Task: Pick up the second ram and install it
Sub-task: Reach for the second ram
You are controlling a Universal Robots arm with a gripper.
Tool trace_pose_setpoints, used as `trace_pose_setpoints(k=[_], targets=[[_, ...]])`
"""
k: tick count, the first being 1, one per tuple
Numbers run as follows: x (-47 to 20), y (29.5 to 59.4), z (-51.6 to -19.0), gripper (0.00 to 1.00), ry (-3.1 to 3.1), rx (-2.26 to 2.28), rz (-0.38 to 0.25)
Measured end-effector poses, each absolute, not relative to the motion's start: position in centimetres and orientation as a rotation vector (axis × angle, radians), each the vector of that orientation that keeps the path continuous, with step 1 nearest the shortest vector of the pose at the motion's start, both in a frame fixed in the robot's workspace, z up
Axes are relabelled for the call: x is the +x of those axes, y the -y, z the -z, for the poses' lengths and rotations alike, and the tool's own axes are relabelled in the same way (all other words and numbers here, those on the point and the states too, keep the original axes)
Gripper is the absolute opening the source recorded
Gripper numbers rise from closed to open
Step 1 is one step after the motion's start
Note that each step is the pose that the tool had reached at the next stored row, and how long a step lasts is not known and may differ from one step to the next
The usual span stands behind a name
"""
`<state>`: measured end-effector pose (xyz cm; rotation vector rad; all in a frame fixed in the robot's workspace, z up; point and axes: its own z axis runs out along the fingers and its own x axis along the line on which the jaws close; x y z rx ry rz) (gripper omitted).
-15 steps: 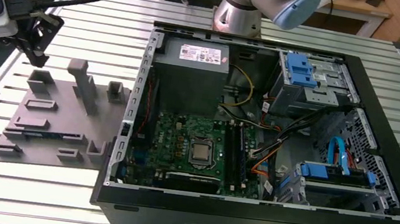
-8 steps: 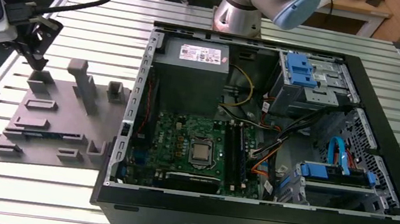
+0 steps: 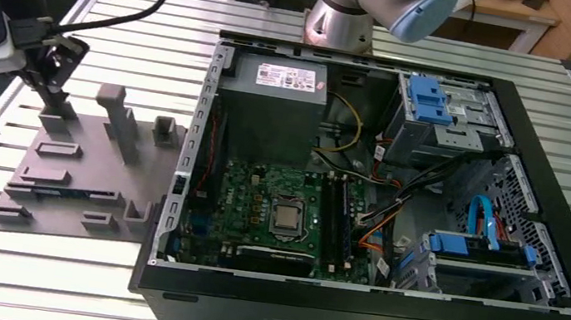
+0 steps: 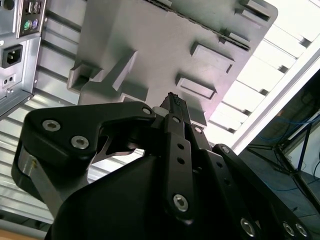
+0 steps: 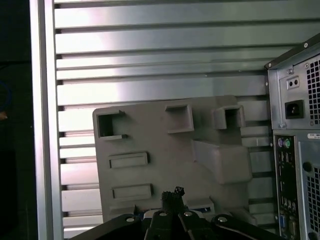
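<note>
**A:** Where is the gripper [image 3: 52, 81], and why there?

**B:** It hangs over the grey holder [image 3: 81, 182], above its middle, on the exterior view's left. The holder has pockets and posts. I judge they keep small parts upright, so that the arm can take a part from above by its top edge.

**A:** Is it open?

**B:** In both wrist views the fingertips [image 4: 175, 107] [image 5: 173, 194] come together, and I see no gap between them. Nothing is pinched there.

**A:** And the second memory stick?

**B:** I cannot say where it is. The gripper covers the part of the holder under it, so the stick may be hidden there.

**A:** Why does the case lie on its side?

**B:** Its side is open, so the green board [image 3: 247, 196] faces upward. The long black slots [image 3: 343, 218] can then be reached from straight above. Whether a stick already sits in one of them is too small to tell.

**A:** And the holder so close?

**B:** It lies just beside the case on the same slatted table [image 3: 172, 10]. I think this keeps the way short.
</note>
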<state>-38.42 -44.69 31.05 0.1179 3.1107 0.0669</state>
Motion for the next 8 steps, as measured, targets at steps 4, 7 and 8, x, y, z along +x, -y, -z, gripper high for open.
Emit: trace_pose_setpoints(k=[4,7,8], targets=[[-38.49,44.79,-30.50,0.07,-3.111,0.118,-0.067],[-38.49,44.81,-30.06,0.07,-3.111,0.118,-0.067],[-38.49,44.81,-29.91,0.07,-3.111,0.118,-0.067]])
